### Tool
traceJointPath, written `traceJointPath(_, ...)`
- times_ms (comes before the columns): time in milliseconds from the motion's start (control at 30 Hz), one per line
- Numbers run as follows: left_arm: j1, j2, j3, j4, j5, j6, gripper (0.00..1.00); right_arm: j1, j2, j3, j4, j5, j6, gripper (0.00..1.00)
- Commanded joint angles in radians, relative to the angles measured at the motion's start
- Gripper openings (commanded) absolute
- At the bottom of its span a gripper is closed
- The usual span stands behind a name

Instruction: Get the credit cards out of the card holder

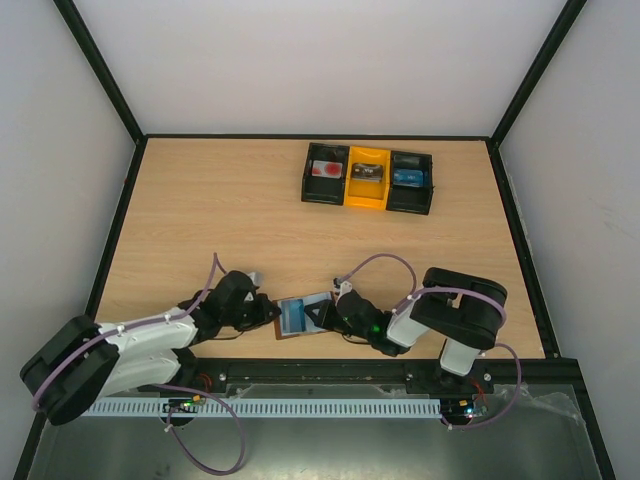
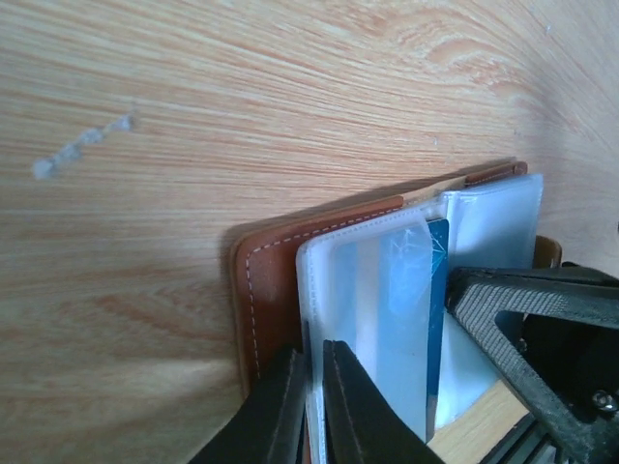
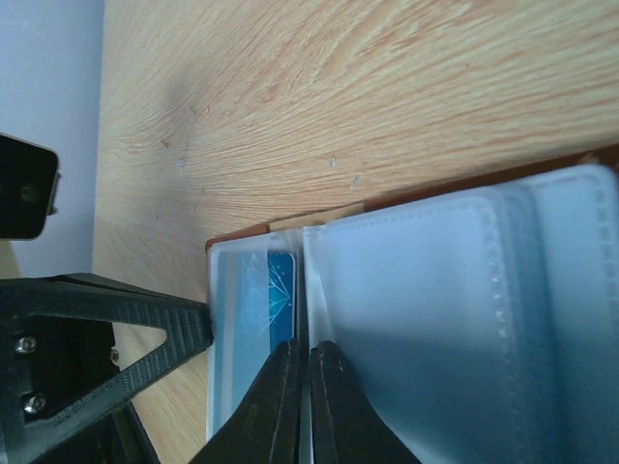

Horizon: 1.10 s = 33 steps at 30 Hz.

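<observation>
Jaws of the left gripper [image 2: 311, 356] are pinched shut on the edge of a clear sleeve [image 2: 368, 309] of the brown card holder [image 1: 300, 316], and those of the right gripper [image 3: 306, 348] on a neighbouring leaf [image 3: 416, 319]. The holder lies open at the near edge of the bench [image 1: 220, 210]. A blue card [image 3: 279, 290] sits sleeved. This looks like parting the leaves; next, one gripper must release and take the card's edge itself.
</observation>
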Motion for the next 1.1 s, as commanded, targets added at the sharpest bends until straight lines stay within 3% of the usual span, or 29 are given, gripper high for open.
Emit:
traceJointPath(0,-0.004,0.055,-0.021,0.020,0.001,0.003,0.05,-0.003,0.035,0.011,0.012,-0.010,0.005,0.07)
traceJointPath(733,-0.018,0.088,-0.046,0.035,-0.042,0.001,0.02,-0.003,0.083,0.059,-0.020,-0.042,-0.005,0.12)
traceJointPath(900,-0.018,0.097,-0.034,0.034,-0.041,0.004,0.03,-0.004,0.063,0.068,-0.023,-0.068,-0.019,0.03)
traceJointPath(1067,-0.018,0.093,-0.031,0.013,-0.053,0.007,0.03,-0.006,0.002,0.007,0.053,-0.005,-0.009,0.02)
